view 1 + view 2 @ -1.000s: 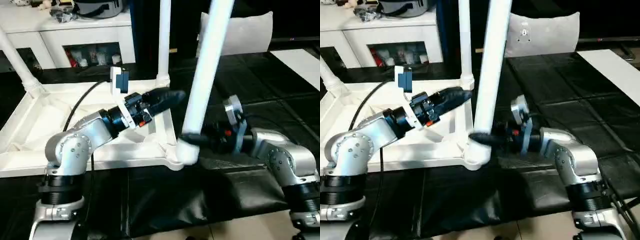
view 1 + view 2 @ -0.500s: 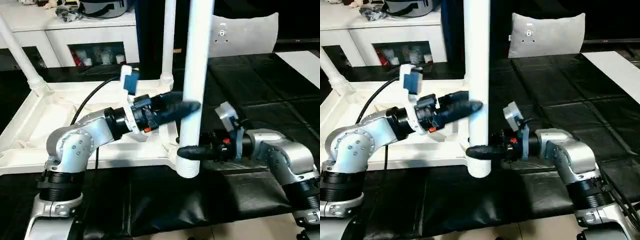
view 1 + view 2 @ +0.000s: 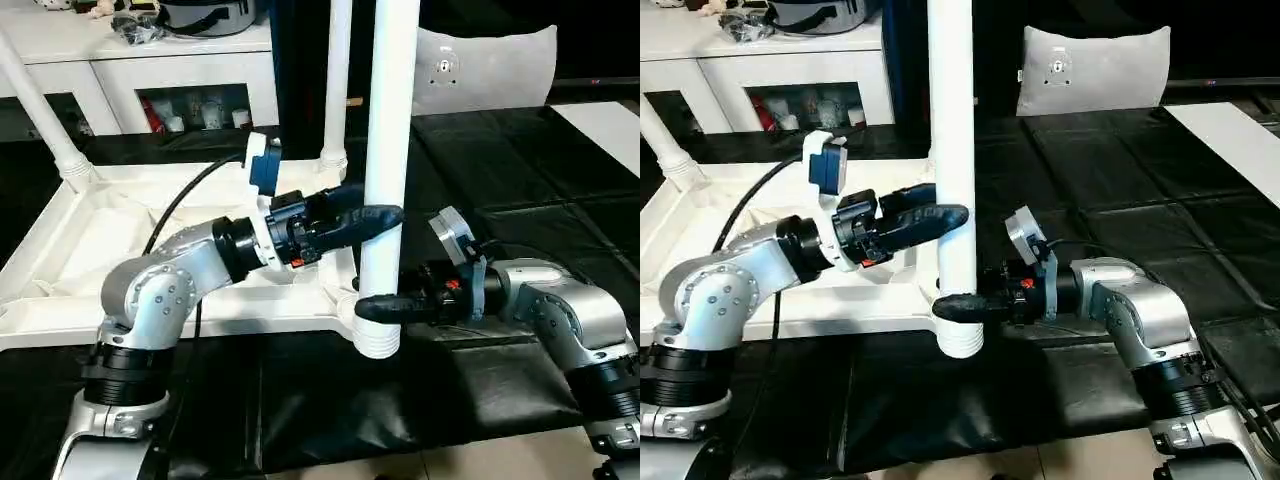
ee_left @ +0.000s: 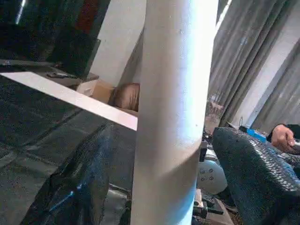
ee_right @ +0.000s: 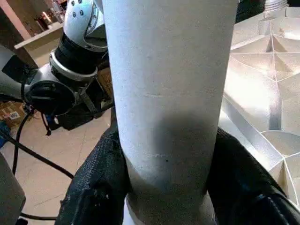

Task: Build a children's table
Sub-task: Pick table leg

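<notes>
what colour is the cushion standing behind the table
The cushion is light grey, with a small dark mark about halfway up; it shows best in the right eye view.

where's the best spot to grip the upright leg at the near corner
Low on the leg, just above its wide base, where the right gripper already clamps it from the right side. The tube is round and upright, so fingers closing level around it fit well, and a low hold probably steers the base best. The left gripper steadies it higher up from the left.

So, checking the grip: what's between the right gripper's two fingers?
The white leg, near its thick lower end; the right gripper has a finger on each side, seen in the right wrist view.
</notes>
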